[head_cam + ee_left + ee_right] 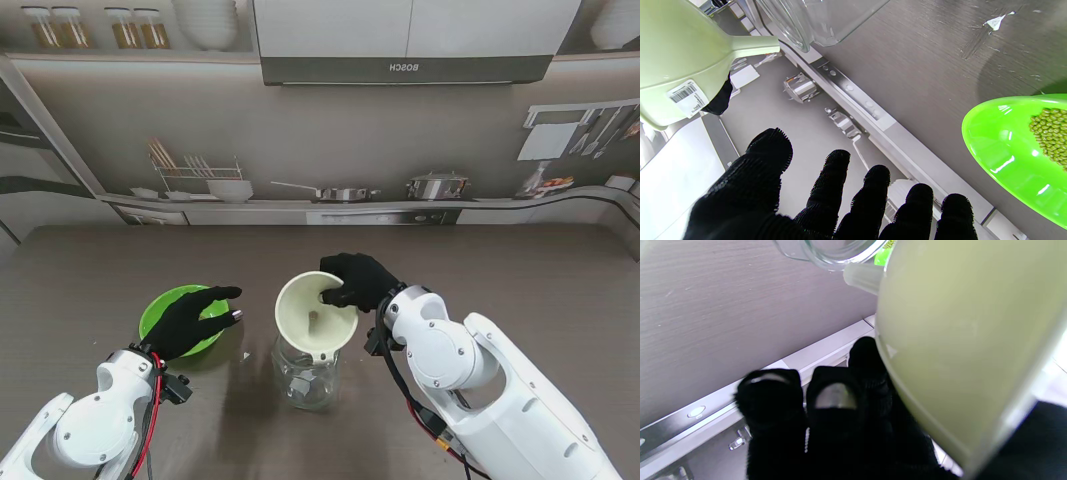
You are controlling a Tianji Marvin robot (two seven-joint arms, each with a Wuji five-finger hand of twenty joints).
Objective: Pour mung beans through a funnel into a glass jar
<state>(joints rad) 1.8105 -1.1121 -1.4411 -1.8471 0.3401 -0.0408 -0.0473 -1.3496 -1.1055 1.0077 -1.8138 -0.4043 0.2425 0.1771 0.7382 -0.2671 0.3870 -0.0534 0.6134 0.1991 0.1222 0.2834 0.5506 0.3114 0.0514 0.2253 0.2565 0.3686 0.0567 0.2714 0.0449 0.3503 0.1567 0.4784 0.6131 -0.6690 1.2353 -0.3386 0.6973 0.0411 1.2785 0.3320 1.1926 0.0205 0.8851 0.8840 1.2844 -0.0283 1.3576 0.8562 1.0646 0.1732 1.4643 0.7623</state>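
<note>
Presently: right hand (356, 281) closed on rim of cream funnel (315, 315), thumb inside the cone, fingers outside; funnel held tilted, spout just at mouth of glass jar (305, 375), not seated. Left hand (190, 320) spread, nothing held, hovering over green bowl (165, 310). Mung beans (1050, 133) heaped in bowl, left of jar. Step judged: seating funnel. Advised: funnel brought upright, spout centred and lowered fully into jar neck, rim kept steadied; bowl lifted only afterward. Paper scrap (995, 22) noted on table (520, 270).
</note>
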